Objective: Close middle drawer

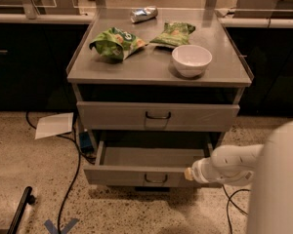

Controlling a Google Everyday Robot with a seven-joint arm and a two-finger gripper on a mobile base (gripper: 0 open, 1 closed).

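The middle drawer (pixel 132 175) of the grey metal cabinet stands pulled out and empty, with a small dark loop handle (pixel 156 179) at the centre of its flat front. My gripper (pixel 188 173) is at the right part of that front, its pale tip against the upper edge just right of the handle. My white arm (pixel 234 165) reaches in from the lower right. The drawer above (pixel 117 116) is nearly flush with the cabinet and has its own dark handle.
On the cabinet top (pixel 136 69) are a white bowl (pixel 191 60), two green chip bags (pixel 116 43), (pixel 175 33) and a crushed can (pixel 143 14). A sheet of paper (pixel 54 125) and cables (pixel 71 179) lie on the floor at left. Dark counters flank the cabinet.
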